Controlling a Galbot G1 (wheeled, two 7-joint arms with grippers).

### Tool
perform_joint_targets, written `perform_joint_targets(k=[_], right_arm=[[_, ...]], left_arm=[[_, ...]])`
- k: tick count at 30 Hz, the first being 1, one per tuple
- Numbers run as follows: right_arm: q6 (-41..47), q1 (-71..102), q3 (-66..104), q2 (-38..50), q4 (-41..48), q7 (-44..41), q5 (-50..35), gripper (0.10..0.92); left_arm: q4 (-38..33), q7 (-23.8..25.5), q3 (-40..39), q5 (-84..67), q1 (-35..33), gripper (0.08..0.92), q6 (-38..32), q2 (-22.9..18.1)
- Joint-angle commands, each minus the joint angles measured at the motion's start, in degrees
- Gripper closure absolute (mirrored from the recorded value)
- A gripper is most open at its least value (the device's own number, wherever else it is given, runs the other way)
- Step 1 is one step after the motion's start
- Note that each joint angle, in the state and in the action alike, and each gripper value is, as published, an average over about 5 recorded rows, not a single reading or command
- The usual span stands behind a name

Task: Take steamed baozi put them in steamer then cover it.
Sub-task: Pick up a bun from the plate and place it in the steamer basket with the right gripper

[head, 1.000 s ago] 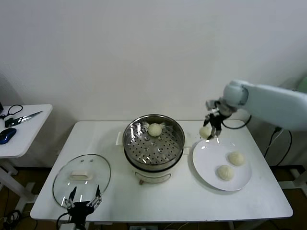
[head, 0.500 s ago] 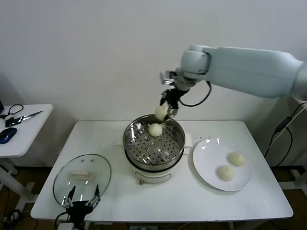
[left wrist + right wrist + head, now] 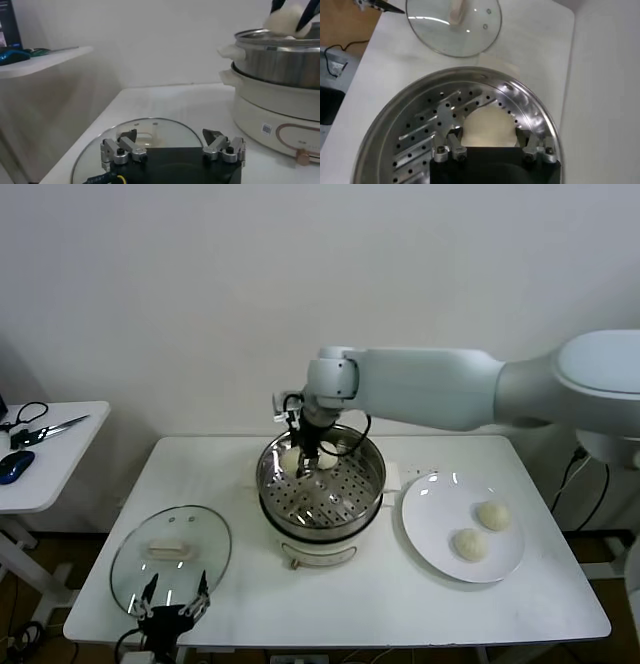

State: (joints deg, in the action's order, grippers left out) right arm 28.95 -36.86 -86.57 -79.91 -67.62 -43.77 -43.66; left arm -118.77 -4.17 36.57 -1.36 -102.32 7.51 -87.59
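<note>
2 baozi [image 3: 325, 456] in steamer [image 3: 322, 506] (1 in right hand [image 3: 303, 460]), 2 on plate [image 3: 436, 534]

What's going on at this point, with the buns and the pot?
The right hand is over the back of the steamer, shut on a baozi just above the perforated tray. Another bun already lies in the steamer beside it, and two more wait on the white plate. The left hand hangs open by the glass lid on the table.
</note>
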Motion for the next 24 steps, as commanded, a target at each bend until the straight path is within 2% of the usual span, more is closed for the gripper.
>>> perform_joint_targets(k=[1, 11, 15, 17, 24], right_arm=[[1.5, 6.4, 0.8, -3.4, 4.3, 2.0, 3.2, 0.321], [1.5, 7.8, 1.9, -3.4, 4.6, 2.3, 4.8, 0.313], [0.7, 7.2, 2.7, -2.1, 3.8, 2.4, 6.5, 0.245], [-0.3, 5.7, 3.3, -0.8, 2.9, 1.6, 6.4, 0.214], [-7.2, -5.6, 1.4, 8.9, -2.8, -5.8, 2.1, 0.203]], left_arm=[[0.1, 0.0, 0.1, -0.1, -0.1, 0.177, 0.0, 0.0], [-0.1, -0.1, 0.2, -0.2, 0.4, 0.177, 0.4, -0.1], [-0.1, -0.1, 0.1, -0.1, 0.5, 0.177, 0.5, -0.2], [-0.2, -0.1, 0.1, -0.1, 0.6, 0.177, 0.6, -0.2], [-1.0, -0.1, -0.2, 0.3, 0.6, 0.177, 1.0, -0.6]])
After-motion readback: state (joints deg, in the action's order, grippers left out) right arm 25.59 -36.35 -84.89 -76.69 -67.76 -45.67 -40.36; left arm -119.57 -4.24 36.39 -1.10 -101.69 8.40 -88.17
